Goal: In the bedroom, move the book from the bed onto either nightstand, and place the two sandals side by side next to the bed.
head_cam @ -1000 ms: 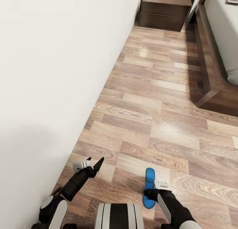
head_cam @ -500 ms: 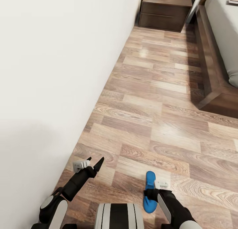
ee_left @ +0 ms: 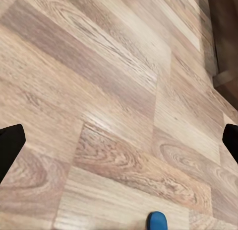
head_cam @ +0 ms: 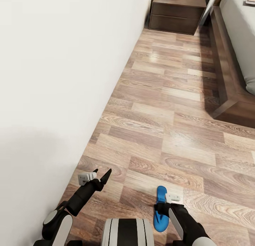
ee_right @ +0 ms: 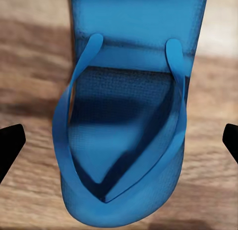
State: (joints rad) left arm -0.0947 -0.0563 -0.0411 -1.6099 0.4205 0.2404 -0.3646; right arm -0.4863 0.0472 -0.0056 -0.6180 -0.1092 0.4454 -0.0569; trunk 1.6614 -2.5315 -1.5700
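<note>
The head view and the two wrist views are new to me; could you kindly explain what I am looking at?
This is a simulated wheeled robot with two arms, each ending in a two-fingered pincer. The large picture comes from a camera on its head, looking down over both arms. The robot's left pincer is open and empty, close to a white wall. The other two pictures come from cameras near each pincer, looking along its fingers, whose black tips show at the edges. The left one sees the wood floor. The right pincer is open around a blue sandal and is not closed on it. Farther off stand a nightstand and, beside it, the bed.
</note>
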